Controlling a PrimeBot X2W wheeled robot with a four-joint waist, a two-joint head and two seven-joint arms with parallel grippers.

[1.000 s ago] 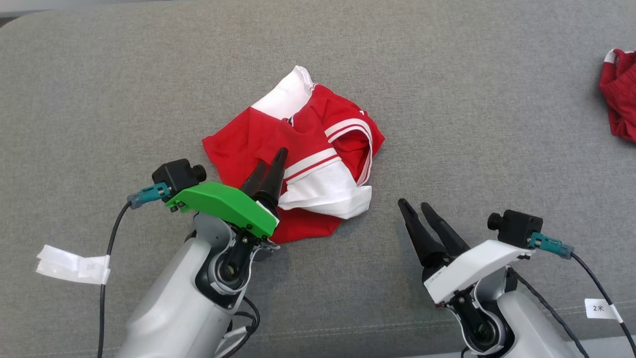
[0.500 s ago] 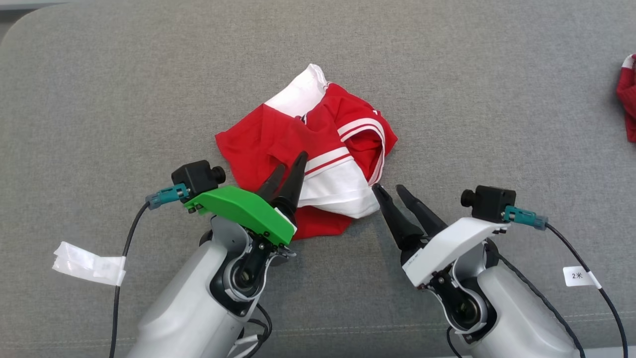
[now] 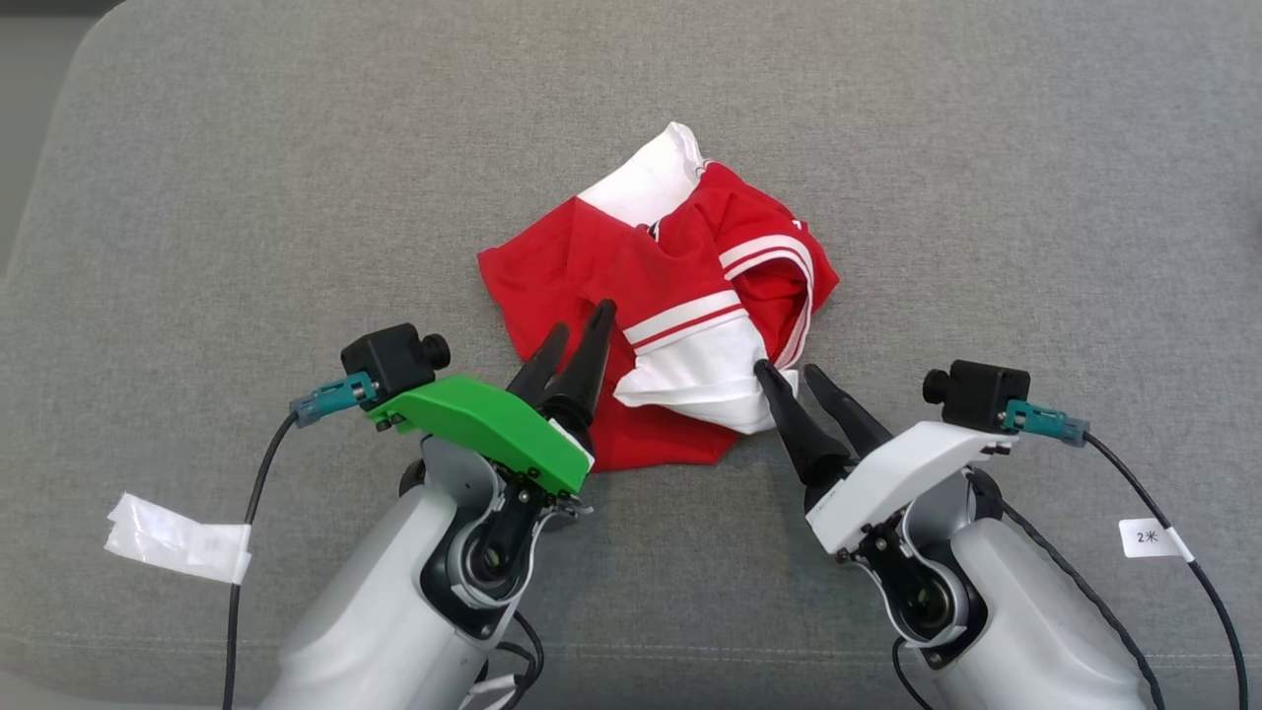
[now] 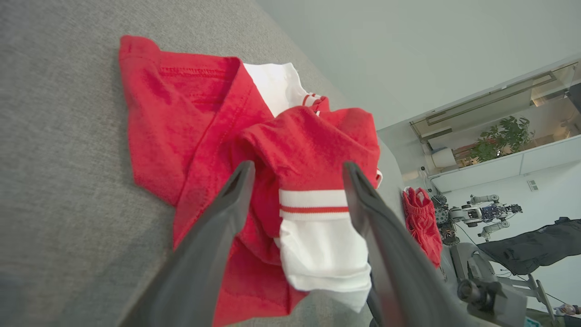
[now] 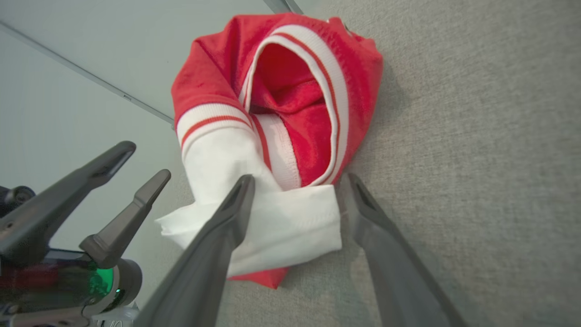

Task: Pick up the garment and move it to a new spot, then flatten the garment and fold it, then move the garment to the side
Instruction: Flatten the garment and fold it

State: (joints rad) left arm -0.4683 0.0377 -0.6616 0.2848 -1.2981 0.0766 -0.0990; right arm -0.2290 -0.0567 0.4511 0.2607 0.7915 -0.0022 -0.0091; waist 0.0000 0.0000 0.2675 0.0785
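The garment (image 3: 661,296) lies crumpled on the grey cushion (image 3: 246,177), red with white panels and striped trim. My left gripper (image 3: 582,320) hovers open over its near left red part. In the left wrist view the left gripper (image 4: 298,165) straddles a raised red fold of the garment (image 4: 190,113) just above a white stripe. My right gripper (image 3: 786,370) is open at the garment's near right white corner. In the right wrist view the right gripper (image 5: 299,178) has that white flap of the garment (image 5: 290,91) between its fingers. My left gripper (image 5: 145,160) shows there at the left.
A second red cloth (image 4: 420,218) lies farther along the cushion to the right. White tape tags hang on the left cable (image 3: 177,537) and on the right cable (image 3: 1149,538). Bare grey cushion surrounds the garment. Another robot (image 4: 481,213) stands in the room behind.
The head camera has turned, shifting the whole picture right. My right gripper has come forward and left to the garment's white corner. The left gripper stays over the red part, still open.
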